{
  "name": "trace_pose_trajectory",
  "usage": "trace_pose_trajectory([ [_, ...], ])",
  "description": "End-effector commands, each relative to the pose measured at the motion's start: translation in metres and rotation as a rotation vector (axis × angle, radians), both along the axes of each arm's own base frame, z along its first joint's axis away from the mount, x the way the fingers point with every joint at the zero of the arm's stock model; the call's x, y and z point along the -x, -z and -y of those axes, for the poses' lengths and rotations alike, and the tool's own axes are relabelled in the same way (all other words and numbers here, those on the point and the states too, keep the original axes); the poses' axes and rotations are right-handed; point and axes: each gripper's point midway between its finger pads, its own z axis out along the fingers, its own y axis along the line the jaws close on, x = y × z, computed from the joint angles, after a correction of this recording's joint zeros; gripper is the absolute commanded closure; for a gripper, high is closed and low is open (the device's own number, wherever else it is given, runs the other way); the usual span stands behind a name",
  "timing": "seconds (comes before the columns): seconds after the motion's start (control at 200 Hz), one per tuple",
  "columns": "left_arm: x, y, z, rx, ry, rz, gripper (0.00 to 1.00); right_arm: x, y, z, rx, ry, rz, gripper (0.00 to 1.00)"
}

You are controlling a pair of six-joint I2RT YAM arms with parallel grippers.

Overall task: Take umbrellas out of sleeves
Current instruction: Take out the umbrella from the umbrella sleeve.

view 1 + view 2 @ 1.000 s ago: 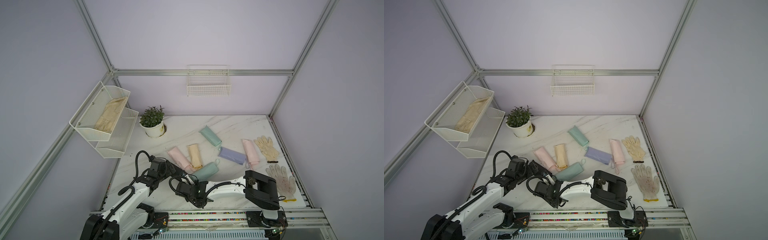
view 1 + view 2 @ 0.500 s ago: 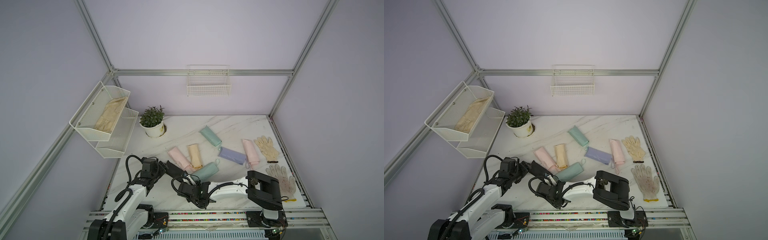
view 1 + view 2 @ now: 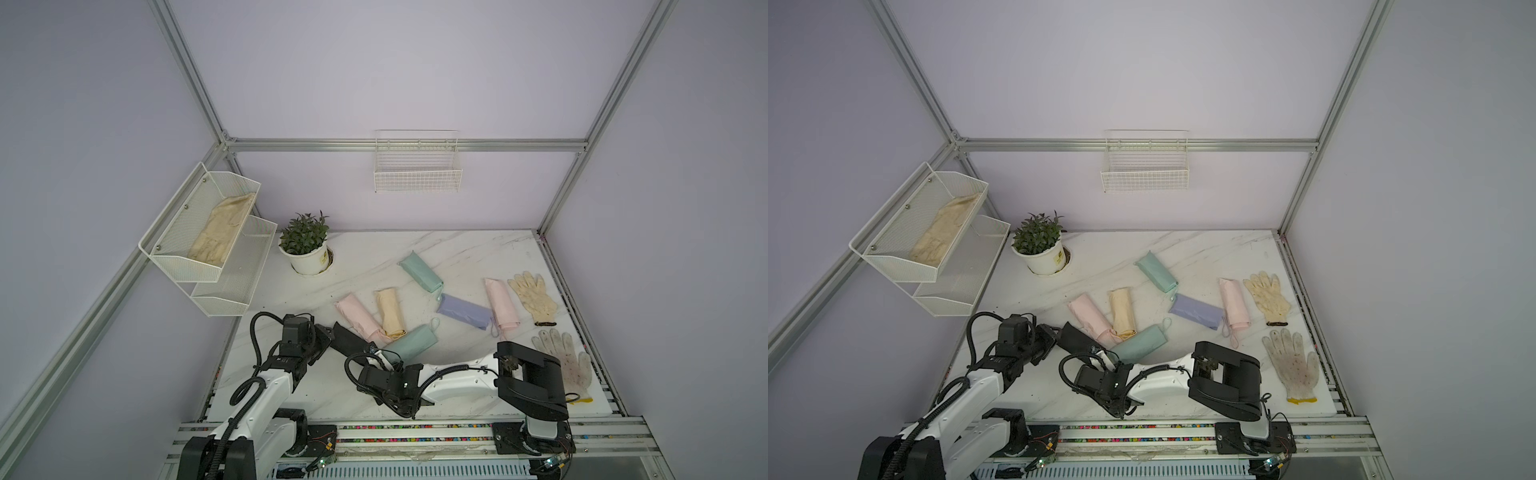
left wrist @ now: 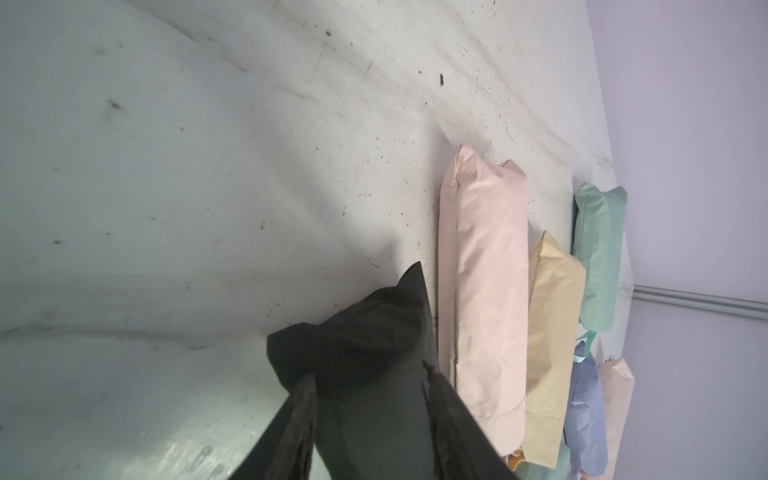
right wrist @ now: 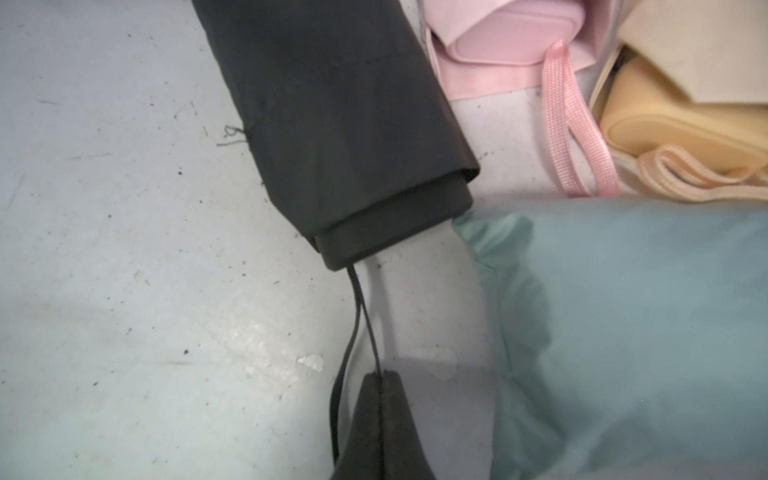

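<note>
Our left end effector (image 4: 370, 390) had settled at the closed end of the black sleeve (image 4: 365, 332), its jaws narrowing from wide open until both fingers touched the fabric. Whether they already pinched it firmly we could not tell. Our right end effector (image 5: 380, 386) stayed clamped on the wrist loop (image 5: 357, 299) of the black umbrella (image 5: 395, 226), which barely peeked from the sleeve's mouth, the sleeve lying on the desk (image 4: 166, 166). We judged only the loop end was surely taken, so the left jaws had to close further before the pull-apart could begin.

Both top views: high, front, looking down over the whole table (image 3: 457, 249); wrist views: close, low, both on the black sleeve (image 4: 365, 345) from opposite ends.
</note>
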Motion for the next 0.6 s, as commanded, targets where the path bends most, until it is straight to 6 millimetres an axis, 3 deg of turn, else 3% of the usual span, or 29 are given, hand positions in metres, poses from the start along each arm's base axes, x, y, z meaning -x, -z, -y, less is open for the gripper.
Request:
trace_pose_trajectory([
  [0.0,0.008,0.007,-0.006,-0.032,-0.007,-0.021,0.53,0.012,0.019,0.022,0.075,0.005,-0.063,1.00],
  [0.325,0.014,0.034,-0.007,-0.006,-0.020,-0.086,0.55,0.013,0.021,0.021,0.068,0.008,-0.071,1.00],
  [0.595,0.003,0.031,-0.012,0.003,-0.041,-0.054,0.55,0.014,0.020,0.021,0.069,0.000,-0.072,1.00],
])
